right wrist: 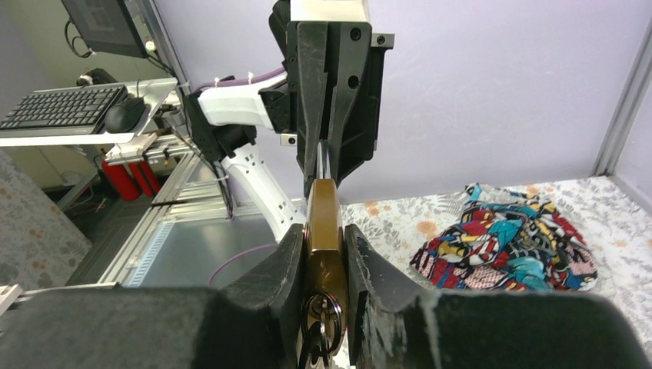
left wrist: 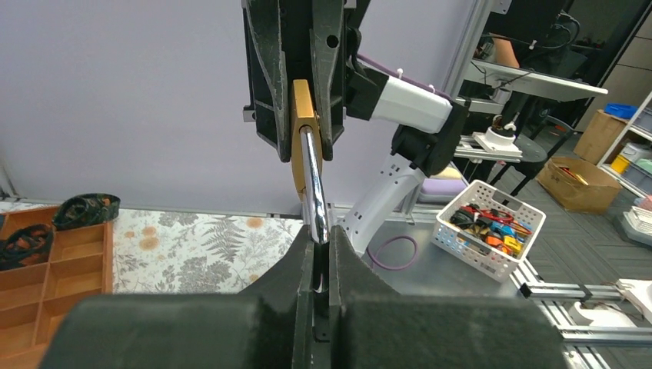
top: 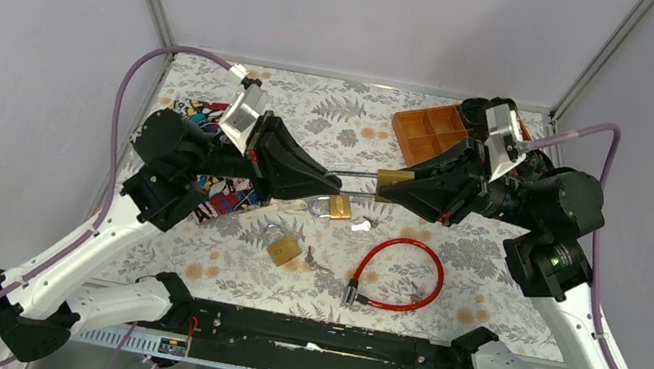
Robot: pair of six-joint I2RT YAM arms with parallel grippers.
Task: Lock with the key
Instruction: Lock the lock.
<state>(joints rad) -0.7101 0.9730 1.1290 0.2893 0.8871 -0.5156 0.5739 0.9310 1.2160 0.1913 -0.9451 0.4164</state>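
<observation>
1. Position. The long-shackle padlock (top: 393,179) was held horizontal above the table (top: 490,274), spanning the gap between the two hands. All positions below are referenced to this padlock.

2. Left side. A multicoloured cloth (top: 221,196) lay on the table well to the left. The left hand (top: 331,185) was clenched on the free end of the chrome shackle (left wrist: 314,184), its fingers closed flat against the bar.

3. Right side. The right hand (top: 396,187) grasped the brass body (right wrist: 324,223), one pad on each broad face. A key ring (right wrist: 323,314) hung at the keyway end of the body, between the fingers. It could not be determined whether a key was seated in the cylinder.

4. Surroundings. A small padlock (top: 337,207) lay on the table just below the held padlock, and a second small padlock (top: 284,250) lay nearer the arm bases. A red cable lock (top: 409,244) lay below and to the right. An orange tray (top: 419,130) stood beyond it, to the right.

5. Handling. The padlock was judged rigid, dense and smooth. The polished shackle would likely slip or rotate under a light grip. The flat body faces offered the secure hold. The key bow was judged the correct point to turn, since the loose ring would swing.
</observation>
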